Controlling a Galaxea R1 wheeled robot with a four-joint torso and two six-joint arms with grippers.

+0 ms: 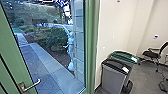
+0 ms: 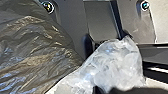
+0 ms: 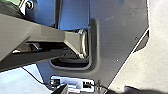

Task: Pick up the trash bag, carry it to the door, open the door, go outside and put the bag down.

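The green-framed glass door [image 1: 5,47] stands at the left of the head view, its metal lever handle [image 1: 30,85] low on the frame. In the left wrist view the trash bag [image 2: 32,52] bulges dark and creased, beside bunched, whitish see-through plastic [image 2: 112,62]. My left gripper [image 2: 103,89] is shut on that plastic. My right gripper [image 3: 95,90] is open, with no bag between its dark fingertips; the robot's own base lies beyond it.
Right of the door, against a white wall [image 1: 115,25], stand a grey bin with a black lid [image 1: 113,77] and a green-lidded bin [image 1: 125,56]. A black chair [image 1: 152,53] is farther right. Through the glass show a paved path [image 1: 47,65] and shrubs [image 1: 53,37].
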